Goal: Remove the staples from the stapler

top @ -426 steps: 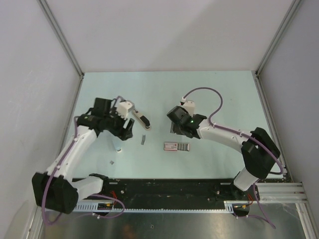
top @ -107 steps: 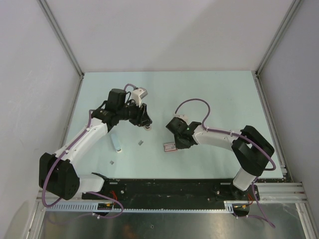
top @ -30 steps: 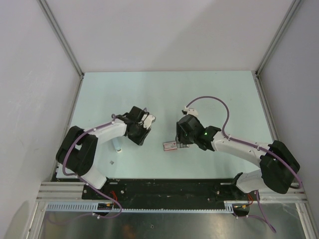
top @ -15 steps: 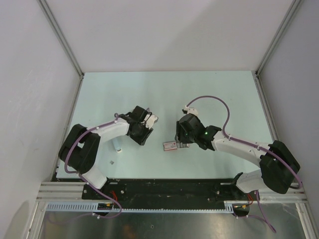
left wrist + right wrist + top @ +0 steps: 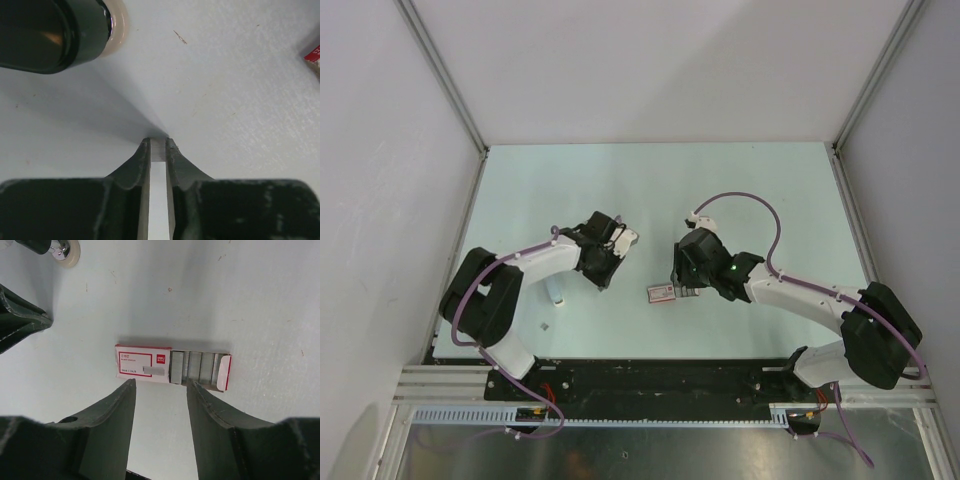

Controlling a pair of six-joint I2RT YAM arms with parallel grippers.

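Grey staple strip (image 5: pixel 158 155) nipped; left tool (image 5: pixel 158 144) shifted right.

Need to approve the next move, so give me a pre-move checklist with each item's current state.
1. Grip: left pincer shut on the staple strip: ok.
2. Free arm: right pincer open, holding nothing: ok.
3. Drop-off: staple box drawer slid open, rows of staples showing: ok.
4. Access to the box: not ok, the right pincer hangs over it.
5. Unloading finished: cannot tell, the stapler shows only a dark end, magazine hidden.
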